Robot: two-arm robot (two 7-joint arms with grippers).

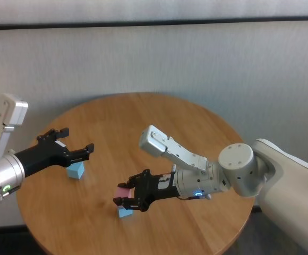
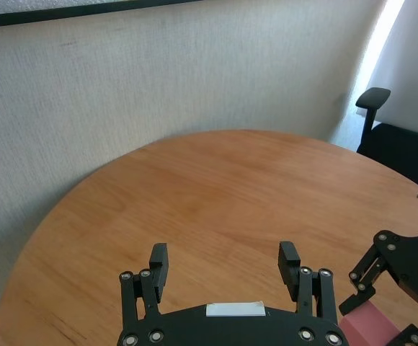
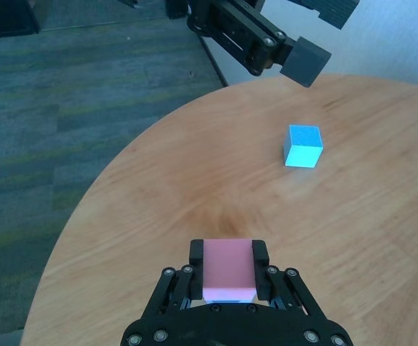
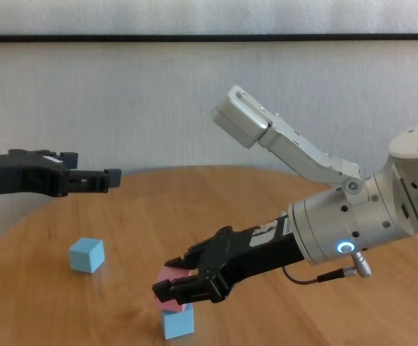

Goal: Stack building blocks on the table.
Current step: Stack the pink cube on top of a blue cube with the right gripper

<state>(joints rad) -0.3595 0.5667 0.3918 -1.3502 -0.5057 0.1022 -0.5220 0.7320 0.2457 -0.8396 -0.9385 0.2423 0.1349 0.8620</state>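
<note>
Right end effector clamped on small matte pink cube, seated on light blue cube well in from edge of round wooden table. Looks light, rigid, non-slip; grip flat opposite sides. Second blue cube lies apart under left end effector, fingers spread, empty.

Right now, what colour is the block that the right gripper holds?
Pink. The block sits between the fingers of the right gripper, clearest in the right wrist view.
</note>
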